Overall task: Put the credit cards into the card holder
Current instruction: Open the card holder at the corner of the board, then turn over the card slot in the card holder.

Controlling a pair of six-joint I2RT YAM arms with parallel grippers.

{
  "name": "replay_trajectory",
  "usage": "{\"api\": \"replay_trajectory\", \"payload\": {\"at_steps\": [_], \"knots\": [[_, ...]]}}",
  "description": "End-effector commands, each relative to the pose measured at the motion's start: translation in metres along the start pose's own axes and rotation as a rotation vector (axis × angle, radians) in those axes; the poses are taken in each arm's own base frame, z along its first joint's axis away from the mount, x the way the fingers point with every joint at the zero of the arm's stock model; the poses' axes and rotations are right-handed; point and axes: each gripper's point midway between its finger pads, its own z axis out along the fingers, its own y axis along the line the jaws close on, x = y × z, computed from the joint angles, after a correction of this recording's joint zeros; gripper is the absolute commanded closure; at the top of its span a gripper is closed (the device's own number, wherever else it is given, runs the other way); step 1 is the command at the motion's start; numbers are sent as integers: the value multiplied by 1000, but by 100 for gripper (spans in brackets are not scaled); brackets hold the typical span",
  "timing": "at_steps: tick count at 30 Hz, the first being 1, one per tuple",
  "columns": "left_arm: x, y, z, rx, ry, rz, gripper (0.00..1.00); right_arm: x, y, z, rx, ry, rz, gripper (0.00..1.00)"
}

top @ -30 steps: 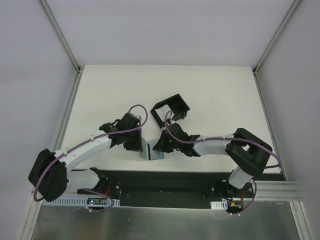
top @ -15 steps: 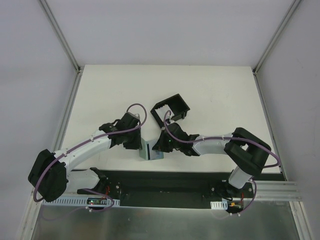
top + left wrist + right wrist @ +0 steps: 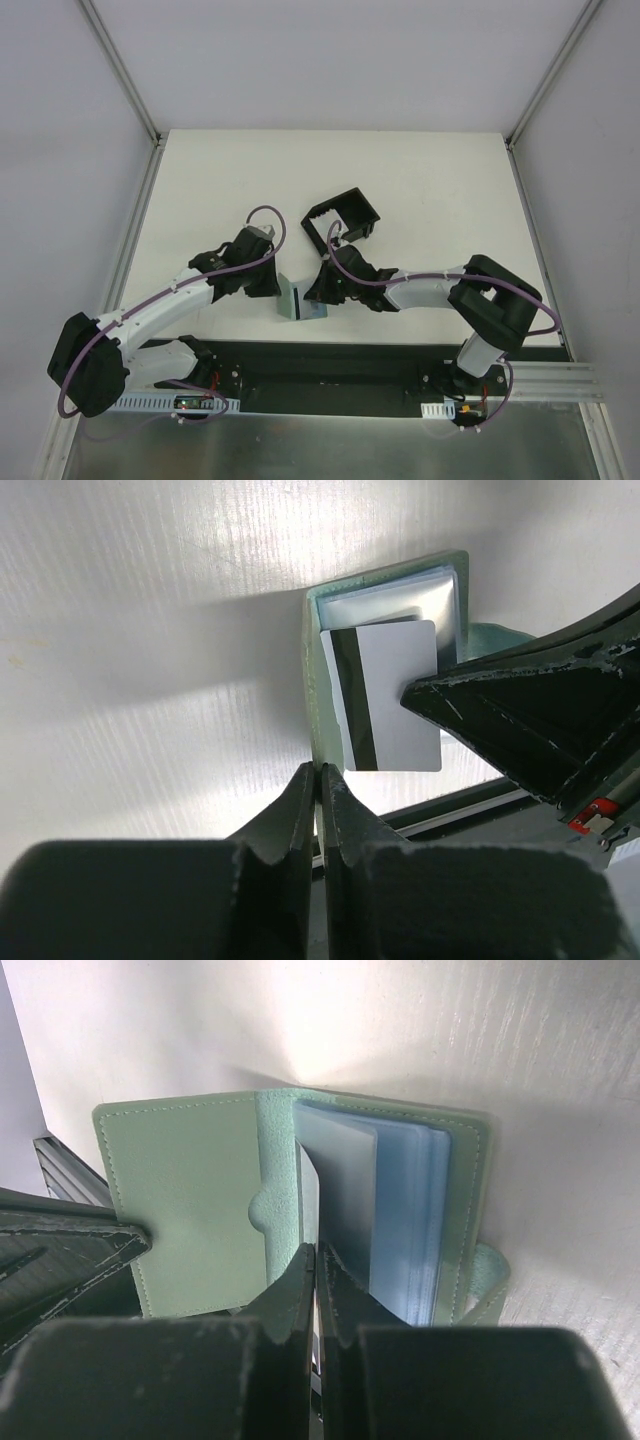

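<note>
A grey-green case (image 3: 298, 302) lies open on the white table between both grippers. My left gripper (image 3: 272, 288) is shut on the edge of its cover (image 3: 318, 695), which runs down between the jaws (image 3: 319, 770). A whitish-grey credit card (image 3: 395, 695) with a dark stripe stands in the case, half out of the bluish sleeves (image 3: 410, 1220). My right gripper (image 3: 322, 292) is shut on that card, seen edge-on (image 3: 307, 1195) above the closed tips (image 3: 316, 1252). A black box stands open-topped just behind the right gripper, apart from both. I cannot pick out a light blue card.
The black base rail (image 3: 330, 365) runs along the table's near edge right below the case. Metal frame posts (image 3: 135, 100) stand at the back corners. The right gripper's finger (image 3: 520, 710) crosses the left wrist view close to the case.
My left gripper has closed on the case's cover and its arm has drawn slightly left, lifting the cover open. The right gripper has stayed shut in place on the card.
</note>
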Motion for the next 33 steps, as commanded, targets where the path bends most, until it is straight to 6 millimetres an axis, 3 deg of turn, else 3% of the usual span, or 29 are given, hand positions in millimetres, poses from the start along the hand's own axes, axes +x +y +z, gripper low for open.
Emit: {"api": "replay_trajectory", "payload": {"at_steps": [1, 5, 9, 13, 19, 33], "knots": [[1, 4, 3, -5, 0, -20, 100, 2, -8, 2, 35, 16, -23, 100], [5, 11, 6, -27, -4, -16, 100, -8, 8, -8, -7, -14, -65, 100], [11, 19, 13, -35, -11, -11, 100, -26, 22, -30, -30, -81, -109, 100], [13, 19, 15, -18, -15, -9, 100, -41, 8, -49, 53, -148, -138, 100], [11, 16, 15, -6, -21, -12, 100, -40, -14, -63, 136, -142, -130, 100], [11, 13, 16, 5, -12, -17, 100, -43, -22, -83, 164, -153, -117, 99]]}}
